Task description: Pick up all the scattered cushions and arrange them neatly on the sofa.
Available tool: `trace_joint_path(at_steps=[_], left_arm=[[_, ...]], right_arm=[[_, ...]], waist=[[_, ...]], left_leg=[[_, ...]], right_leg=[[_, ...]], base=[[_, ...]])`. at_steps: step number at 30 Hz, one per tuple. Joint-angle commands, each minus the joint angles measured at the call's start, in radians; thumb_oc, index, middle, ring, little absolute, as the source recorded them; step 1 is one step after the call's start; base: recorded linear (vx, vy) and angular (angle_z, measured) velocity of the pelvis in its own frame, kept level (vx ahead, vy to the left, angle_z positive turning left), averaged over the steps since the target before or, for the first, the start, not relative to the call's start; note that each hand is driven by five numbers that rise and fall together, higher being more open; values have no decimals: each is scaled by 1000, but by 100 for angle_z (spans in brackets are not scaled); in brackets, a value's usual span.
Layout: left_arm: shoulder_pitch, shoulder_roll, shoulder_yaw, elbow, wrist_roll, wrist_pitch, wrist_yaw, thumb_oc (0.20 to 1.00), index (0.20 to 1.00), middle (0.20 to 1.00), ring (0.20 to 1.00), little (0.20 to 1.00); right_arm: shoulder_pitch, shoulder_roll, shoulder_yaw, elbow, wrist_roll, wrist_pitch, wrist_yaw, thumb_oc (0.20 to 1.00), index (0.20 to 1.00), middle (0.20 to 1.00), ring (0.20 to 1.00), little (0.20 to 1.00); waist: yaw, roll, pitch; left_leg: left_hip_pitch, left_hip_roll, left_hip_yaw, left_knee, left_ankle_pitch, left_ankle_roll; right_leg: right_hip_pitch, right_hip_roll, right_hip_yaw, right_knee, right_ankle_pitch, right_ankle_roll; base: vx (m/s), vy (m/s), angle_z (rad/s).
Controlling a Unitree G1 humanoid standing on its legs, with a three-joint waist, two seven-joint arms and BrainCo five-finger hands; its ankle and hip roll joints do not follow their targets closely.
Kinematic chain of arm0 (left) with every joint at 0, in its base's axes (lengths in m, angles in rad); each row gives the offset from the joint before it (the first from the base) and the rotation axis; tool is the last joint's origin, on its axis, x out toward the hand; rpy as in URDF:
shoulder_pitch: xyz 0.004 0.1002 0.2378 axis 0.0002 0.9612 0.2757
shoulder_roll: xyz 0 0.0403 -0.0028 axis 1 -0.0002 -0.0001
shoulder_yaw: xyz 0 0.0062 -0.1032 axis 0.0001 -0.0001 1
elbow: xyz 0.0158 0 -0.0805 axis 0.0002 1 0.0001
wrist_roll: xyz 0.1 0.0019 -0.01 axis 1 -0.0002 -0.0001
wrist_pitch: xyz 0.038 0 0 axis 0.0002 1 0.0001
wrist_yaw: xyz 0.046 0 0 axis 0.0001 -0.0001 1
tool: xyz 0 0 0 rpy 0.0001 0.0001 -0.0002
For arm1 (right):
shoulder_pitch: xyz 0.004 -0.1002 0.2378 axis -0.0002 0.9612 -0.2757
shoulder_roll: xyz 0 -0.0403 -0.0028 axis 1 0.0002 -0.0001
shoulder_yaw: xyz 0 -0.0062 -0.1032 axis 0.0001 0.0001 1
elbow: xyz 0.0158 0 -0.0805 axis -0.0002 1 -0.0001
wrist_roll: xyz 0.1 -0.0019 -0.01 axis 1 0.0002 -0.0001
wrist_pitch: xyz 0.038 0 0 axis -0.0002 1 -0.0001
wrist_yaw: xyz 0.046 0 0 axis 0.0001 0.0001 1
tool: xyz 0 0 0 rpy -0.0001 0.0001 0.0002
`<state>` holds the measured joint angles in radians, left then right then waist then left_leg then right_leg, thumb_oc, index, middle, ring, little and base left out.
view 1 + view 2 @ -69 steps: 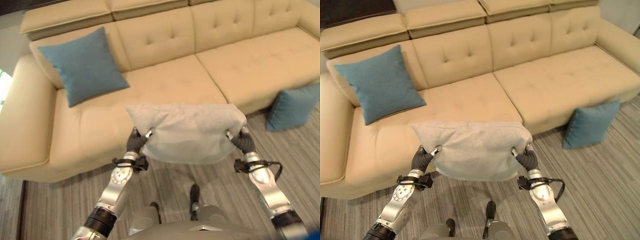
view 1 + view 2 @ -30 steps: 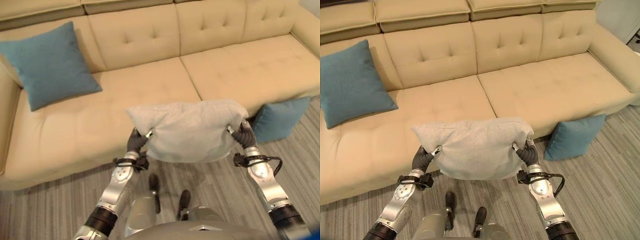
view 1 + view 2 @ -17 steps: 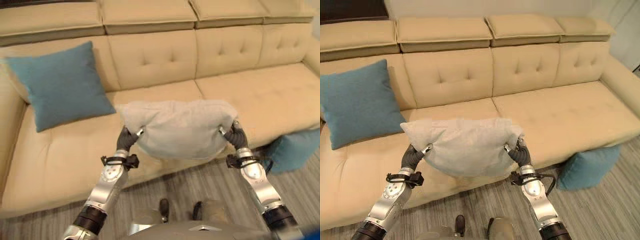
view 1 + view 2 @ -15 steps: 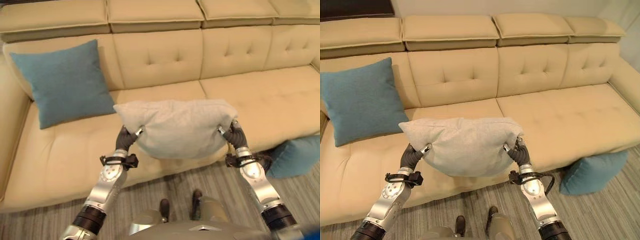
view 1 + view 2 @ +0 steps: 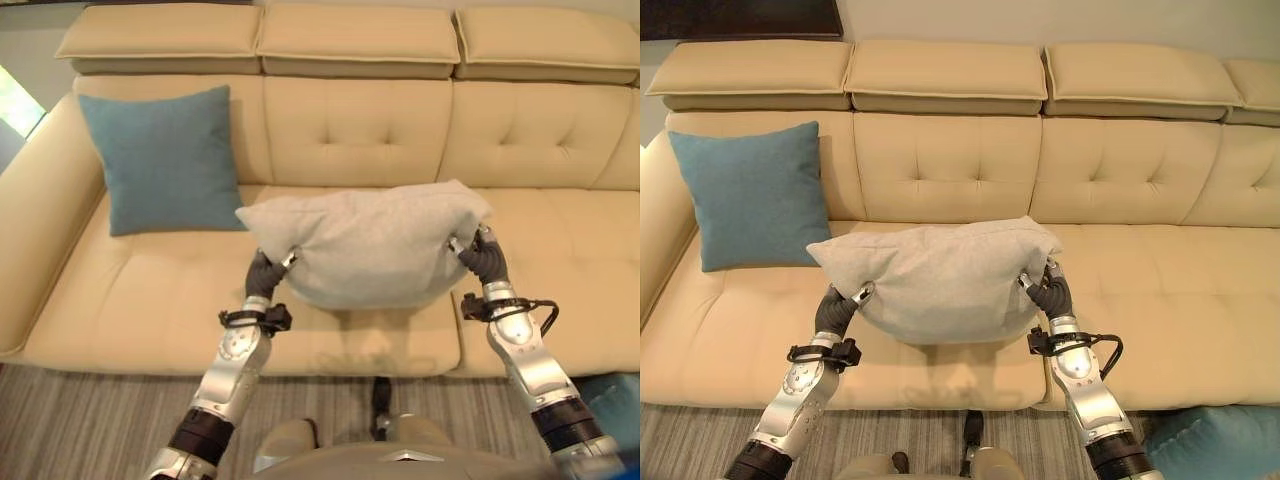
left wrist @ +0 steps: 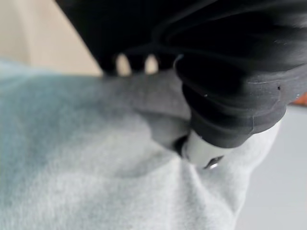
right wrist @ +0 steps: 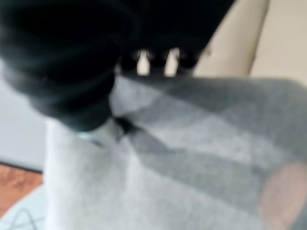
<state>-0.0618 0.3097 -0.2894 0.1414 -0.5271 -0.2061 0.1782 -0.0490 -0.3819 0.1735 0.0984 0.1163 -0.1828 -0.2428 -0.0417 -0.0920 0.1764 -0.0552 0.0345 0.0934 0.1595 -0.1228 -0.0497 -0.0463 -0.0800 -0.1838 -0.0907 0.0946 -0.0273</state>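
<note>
You have the grey cushion held above the sofa seat, left hand and right hand each clenched on a lower corner. The soft, saggy fabric could slip from those pinches. A blue cushion leans upright nearby.

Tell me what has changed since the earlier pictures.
The grey cushion, carried by the left hand and right hand, has gone from over the floor to over the sofa seat. Both grips are unchanged. The teal cushion still leans on the backrest.
</note>
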Motion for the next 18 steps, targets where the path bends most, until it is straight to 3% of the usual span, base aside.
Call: trace_joint_path(at_steps=[1, 3, 11, 15, 18], left_arm=[[-132, -15, -73, -105, 37, -92, -17, 200, 200, 200, 200, 200], [-143, -14, -68, -108, 49, -98, -5, 200, 200, 200, 200, 200], [-273, 3, -91, -74, 77, -95, 36, 200, 200, 200, 200, 200], [-417, 5, -110, -10, 77, -110, 85, 200, 200, 200, 200, 200], [-620, 31, -123, 70, 57, -136, 162, 200, 200, 200, 200, 200]], right_arm=[[-69, 6, 24, -105, 12, -100, -2, 200, 200, 200, 200, 200], [-78, 10, 32, -101, 5, -97, -5, 200, 200, 200, 200, 200], [-231, 11, 74, -39, -18, -81, -37, 200, 200, 200, 200, 200], [-388, 0, 116, 25, -12, -76, -71, 200, 200, 200, 200, 200], [-624, -39, 175, 117, 7, -63, -115, 200, 200, 200, 200, 200]], waist=[[-10, 17, -53], [-12, 19, -56], [-7, 19, -56], [-8, 27, -31], [-2, 34, 5]], left_leg=[[-37, 23, -11, -106, 137, -17], [-32, 13, -31, -112, 130, -13], [6, 1, 22, -177, 124, 8], [-35, 1, 33, -177, 127, 10], [-134, 9, 29, -142, 138, 6]], right_leg=[[31, 1, 0, 61, -80, 147], [25, 4, 19, 77, -91, 148], [11, -6, 66, 65, -83, 155], [-55, -8, 77, 69, -66, 159], [-166, -10, 78, 103, -48, 158]], base=[[108, 46, 9], [132, 73, -62], [64, 60, -45], [-107, 36, -7], [-159, 1, -4]])
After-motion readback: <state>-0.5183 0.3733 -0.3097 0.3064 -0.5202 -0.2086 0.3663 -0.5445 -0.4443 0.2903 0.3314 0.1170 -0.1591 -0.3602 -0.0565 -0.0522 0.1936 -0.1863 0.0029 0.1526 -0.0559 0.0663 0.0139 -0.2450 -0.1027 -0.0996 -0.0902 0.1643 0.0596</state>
